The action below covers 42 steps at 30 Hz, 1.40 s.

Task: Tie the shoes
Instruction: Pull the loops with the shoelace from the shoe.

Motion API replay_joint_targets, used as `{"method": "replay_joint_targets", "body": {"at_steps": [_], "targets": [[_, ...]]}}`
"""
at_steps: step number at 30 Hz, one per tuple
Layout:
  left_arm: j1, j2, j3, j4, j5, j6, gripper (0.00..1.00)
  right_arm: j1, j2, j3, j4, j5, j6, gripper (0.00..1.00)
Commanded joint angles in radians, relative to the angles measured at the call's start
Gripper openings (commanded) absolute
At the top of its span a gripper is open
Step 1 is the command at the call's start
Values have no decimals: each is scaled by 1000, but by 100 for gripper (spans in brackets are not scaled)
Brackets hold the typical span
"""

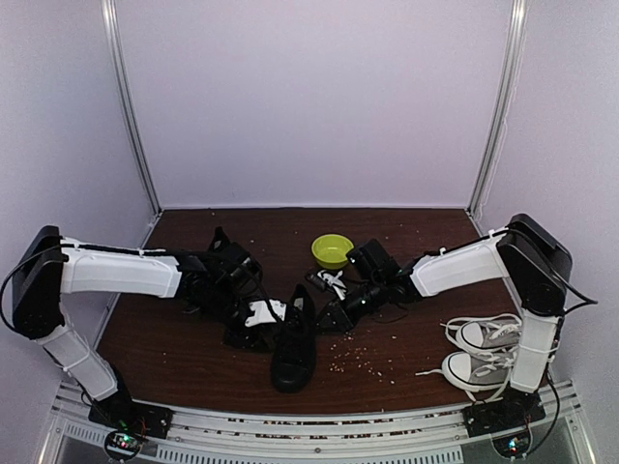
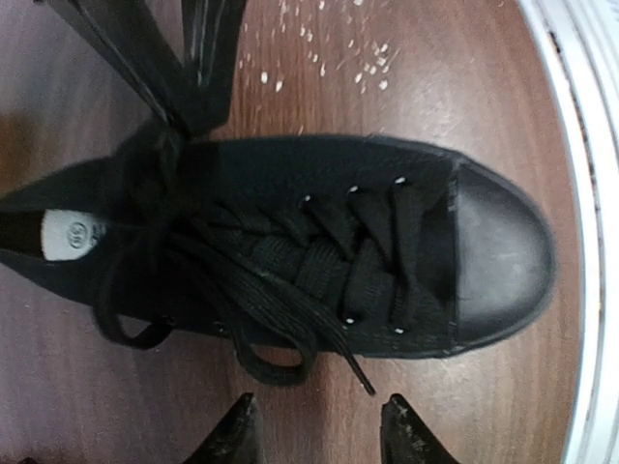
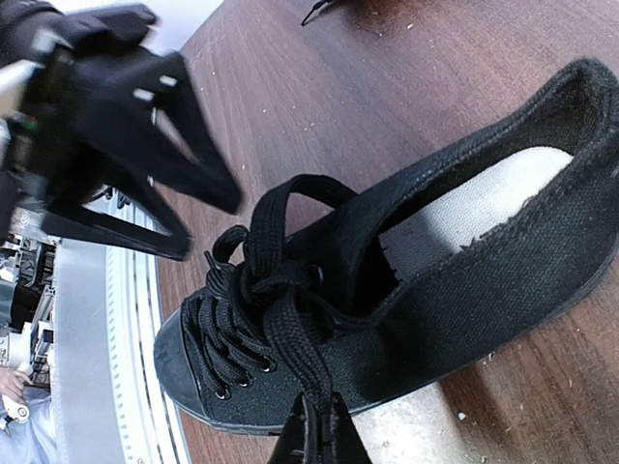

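Observation:
One black shoe point(image 1: 293, 353) lies mid-table with its toe toward the near edge; it also shows in the left wrist view point(image 2: 426, 242) and the right wrist view point(image 3: 464, 290). Its black laces are knotted loosely, with a loop point(image 2: 276, 365) and a free end hanging over the side. My left gripper point(image 2: 324, 435) hovers open just beside that loop and holds nothing. On the other side my right gripper point(image 3: 319, 427) is shut on a flat lace strand point(image 3: 300, 338) pulled out from the knot. A second black shoe cannot be made out.
A pair of grey-and-white sneakers point(image 1: 484, 350) with white laces sits at the right front. A green bowl point(image 1: 332, 250) stands behind the shoe. Pale crumbs point(image 1: 363, 360) litter the brown table. A metal rail point(image 1: 290, 425) runs along the near edge.

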Motion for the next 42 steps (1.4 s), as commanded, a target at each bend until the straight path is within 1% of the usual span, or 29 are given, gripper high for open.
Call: {"method": "replay_joint_targets", "body": {"at_steps": [1, 5, 7, 13, 16, 18, 20, 22, 24, 26, 27, 29, 31, 32, 34, 40, 42], "targets": [[6, 60, 42, 50, -52, -34, 44, 7, -12, 13, 27, 9, 9, 0], [7, 102, 63, 64, -31, -44, 44, 6, -12, 13, 33, 7, 12, 0], [7, 112, 68, 80, -31, -57, 41, 7, -12, 11, 34, 6, 13, 0], [6, 99, 72, 115, -26, -50, 40, 7, -10, 9, 35, 3, 11, 0], [8, 81, 66, 105, 17, -22, 40, 9, -10, 9, 35, 2, 11, 0], [16, 57, 55, 84, 107, 12, 44, 8, -10, 9, 35, 3, 11, 0], [29, 30, 38, 64, 177, 42, 52, 8, -9, 9, 35, 3, 11, 0], [40, 16, 33, 20, 193, 69, 60, 8, -10, 10, 35, 3, 10, 0], [50, 11, 36, -16, 181, 83, 61, 7, -8, 10, 35, 2, 8, 0], [73, -2, 24, 13, 190, 49, 60, 8, -7, 11, 34, 0, 8, 0], [85, -9, 16, 53, 194, 17, 58, 8, -6, 11, 35, -1, 8, 0], [97, 9, 22, 110, 181, -59, 49, 9, -6, 11, 35, 0, 8, 0], [97, 53, 66, 76, 214, -70, 44, 9, -6, 10, 33, 2, 8, 0], [97, 69, 73, 62, 236, -72, 44, 8, -8, 10, 35, 2, 8, 0], [96, 80, 68, 51, 273, -61, 47, 8, -8, 10, 35, 2, 9, 0], [94, 93, 56, 63, 261, -54, 48, 8, 0, 15, 31, 0, 10, 0], [94, 110, 63, 81, 255, -74, 48, 8, 2, 17, 28, 1, 10, 0]]}}
